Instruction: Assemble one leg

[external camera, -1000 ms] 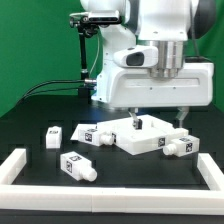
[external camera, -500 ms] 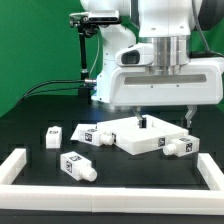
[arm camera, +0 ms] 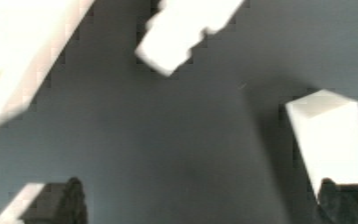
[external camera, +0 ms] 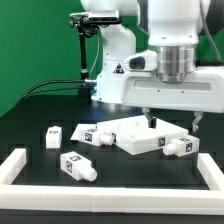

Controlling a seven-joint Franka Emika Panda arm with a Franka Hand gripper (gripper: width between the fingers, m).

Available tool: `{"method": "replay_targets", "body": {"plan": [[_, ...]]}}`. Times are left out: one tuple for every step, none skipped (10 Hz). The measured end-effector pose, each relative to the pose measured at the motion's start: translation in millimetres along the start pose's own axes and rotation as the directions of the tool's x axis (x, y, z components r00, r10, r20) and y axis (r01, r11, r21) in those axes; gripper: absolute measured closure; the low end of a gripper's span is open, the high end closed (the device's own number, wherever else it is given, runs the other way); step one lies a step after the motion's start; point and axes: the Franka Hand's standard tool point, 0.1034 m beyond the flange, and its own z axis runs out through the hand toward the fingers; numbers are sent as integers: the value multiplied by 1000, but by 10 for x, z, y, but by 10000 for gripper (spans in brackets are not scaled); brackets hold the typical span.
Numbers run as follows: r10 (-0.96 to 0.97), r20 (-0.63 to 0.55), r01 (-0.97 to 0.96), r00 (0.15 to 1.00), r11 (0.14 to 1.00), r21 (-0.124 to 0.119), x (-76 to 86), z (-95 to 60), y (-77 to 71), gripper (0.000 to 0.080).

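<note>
**White leg low on my right, jaws wide and empty**

White plastic all along the table, going by the exterior view from its left. Far-left leg lies alone, well apart from me. Front leg sits nearer the camera, and the middle leg is just beside the tabletop.

Next comes my gripper, hanging over bare table in front of the tabletop's right-hand part. The jaws are spread wide, nothing is between them and they touch nothing.

The leg I judge to be mine lies below me, slightly to the exterior view's right. It is on its side against the tabletop's right corner, and its long axis seems to run roughly across that view.

On the wrist view my gripper shows two dark fingertips far apart. A white block, probably that leg, sits at the top middle. So I'm off-centre, and I reckon I need to shift toward it before dropping.
</note>
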Motion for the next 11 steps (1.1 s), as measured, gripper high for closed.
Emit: {"method": "replay_targets", "body": {"plan": [[35,7,-35,999,999,8,-14,13,-70,151],[34,-6,-33,999,999,16,10,-3,-94,151],[29,-5,-29,1000,999,15,9,1,-90,151],[29,-5,-29,1000,999,15,8,2,-91,151],[29,-5,-29,1000,999,15,8,2,-91,151],[72,0,-72,997,997,18,-35,32,-82,151],[134,18,-134,991,991,10,-200,137,-48,151],[165,31,-165,986,986,-4,-362,223,-62,151],[206,36,-205,978,979,-11,-456,285,-92,151],[246,45,-246,968,969,-5,-480,334,-109,151],[284,52,-285,957,958,12,-443,353,-87,151]]}}
